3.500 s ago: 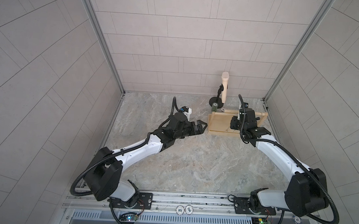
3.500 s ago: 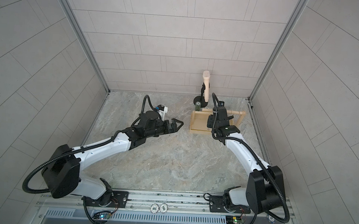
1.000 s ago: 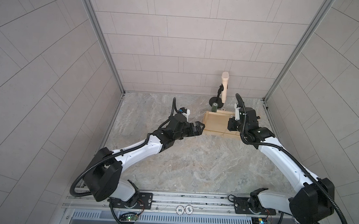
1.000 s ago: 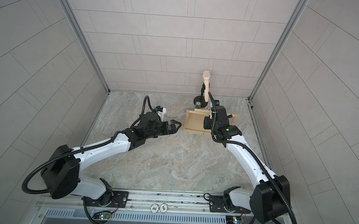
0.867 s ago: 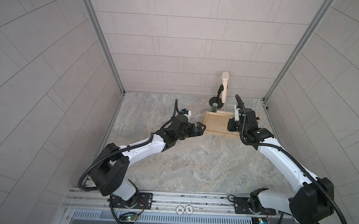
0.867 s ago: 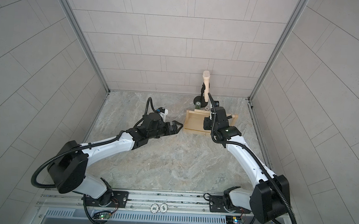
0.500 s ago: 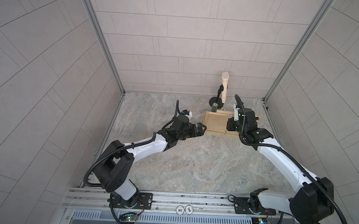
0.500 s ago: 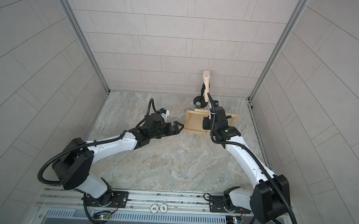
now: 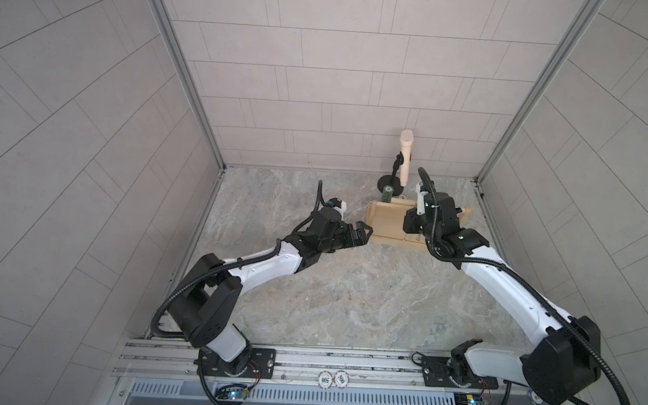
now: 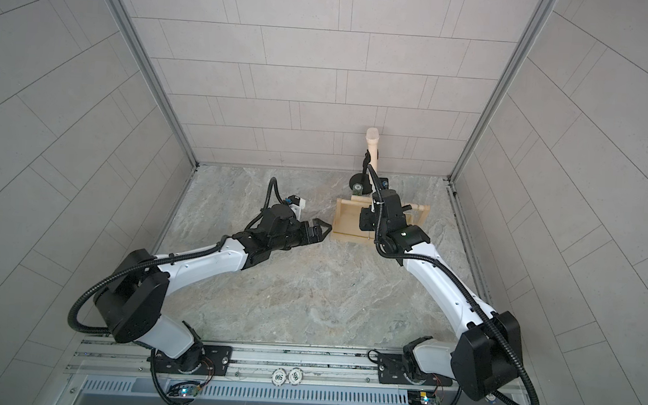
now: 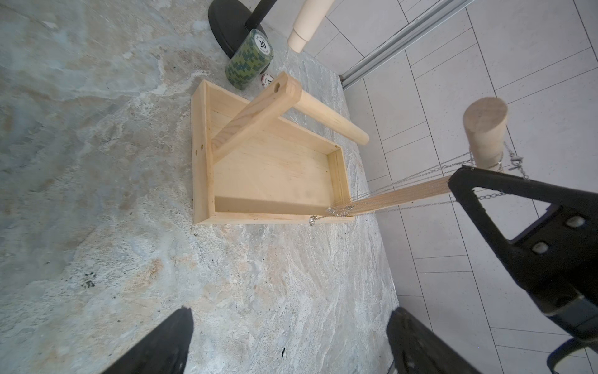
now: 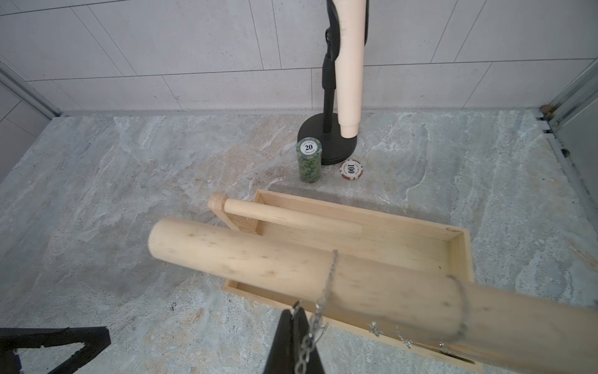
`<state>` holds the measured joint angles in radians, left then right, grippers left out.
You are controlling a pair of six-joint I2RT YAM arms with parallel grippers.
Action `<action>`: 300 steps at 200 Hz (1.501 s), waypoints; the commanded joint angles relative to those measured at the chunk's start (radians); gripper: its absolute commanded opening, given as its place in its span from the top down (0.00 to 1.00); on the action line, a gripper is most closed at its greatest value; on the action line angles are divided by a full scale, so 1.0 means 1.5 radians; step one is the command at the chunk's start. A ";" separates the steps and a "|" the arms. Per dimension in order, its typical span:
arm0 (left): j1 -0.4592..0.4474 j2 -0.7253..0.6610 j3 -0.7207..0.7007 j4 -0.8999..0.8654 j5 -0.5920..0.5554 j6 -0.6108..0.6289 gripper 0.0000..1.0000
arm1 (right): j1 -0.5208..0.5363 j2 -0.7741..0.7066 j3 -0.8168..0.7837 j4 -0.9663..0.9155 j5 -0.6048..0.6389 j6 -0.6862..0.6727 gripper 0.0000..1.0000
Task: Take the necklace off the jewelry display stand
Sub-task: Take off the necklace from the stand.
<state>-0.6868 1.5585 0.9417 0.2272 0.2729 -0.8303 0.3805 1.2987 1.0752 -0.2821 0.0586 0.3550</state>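
Both arms are the same build: glossy white shells on the long links of the left arm and right arm, with chunky matte black housings at the joints and wrists. Ribbed black cable conduit runs along each one, plus a little white plug block with a blue connector on the left wrist. The gripper fingers are black hollowed-out triangles with two small screws.

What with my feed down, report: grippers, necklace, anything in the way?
Left gripper open, beside the stand. Right gripper shut on necklace. Necklace looped round dowel, not yet off. Dowel's free end bare.
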 commanded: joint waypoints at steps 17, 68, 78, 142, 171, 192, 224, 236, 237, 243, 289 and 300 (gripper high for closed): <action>0.009 -0.027 -0.008 -0.003 0.002 0.004 0.00 | 0.028 0.027 0.028 0.006 0.023 0.016 1.00; 0.028 -0.063 -0.025 -0.016 0.004 0.007 0.00 | 0.066 0.062 0.069 0.001 0.041 0.011 1.00; 0.034 -0.071 -0.030 -0.020 0.004 0.008 0.00 | 0.072 0.067 0.076 0.000 0.043 0.009 1.00; 0.062 -0.122 -0.071 -0.008 0.018 0.018 0.00 | 0.112 0.104 0.148 -0.025 0.044 -0.011 1.00; 0.066 -0.138 -0.098 0.028 0.035 0.023 0.00 | 0.126 0.110 0.180 -0.041 0.044 -0.019 1.00; 0.067 -0.151 -0.120 0.055 0.042 0.033 0.00 | 0.136 0.114 0.205 -0.053 0.035 -0.027 1.00; 0.067 -0.174 -0.145 0.091 0.052 0.063 0.00 | 0.149 0.124 0.247 -0.074 0.013 -0.046 1.00; 0.067 -0.181 -0.152 0.098 0.054 0.084 0.00 | 0.154 0.128 0.263 -0.082 0.001 -0.055 1.00; 0.067 -0.182 -0.152 0.099 0.054 0.086 0.00 | 0.154 0.128 0.265 -0.083 0.001 -0.056 1.00; 0.068 -0.185 -0.156 0.104 0.053 0.096 0.00 | 0.157 0.131 0.272 -0.088 -0.005 -0.060 1.00; 0.067 -0.184 -0.162 0.150 0.078 0.141 0.01 | 0.164 0.133 0.320 -0.126 -0.031 -0.083 1.00; 0.067 -0.177 -0.161 0.168 0.088 0.146 0.01 | 0.165 0.131 0.326 -0.129 -0.038 -0.087 1.00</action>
<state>-0.5896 1.2934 0.7101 0.3828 0.3641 -0.6674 0.6216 1.4967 1.5303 -0.4324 0.0303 0.2581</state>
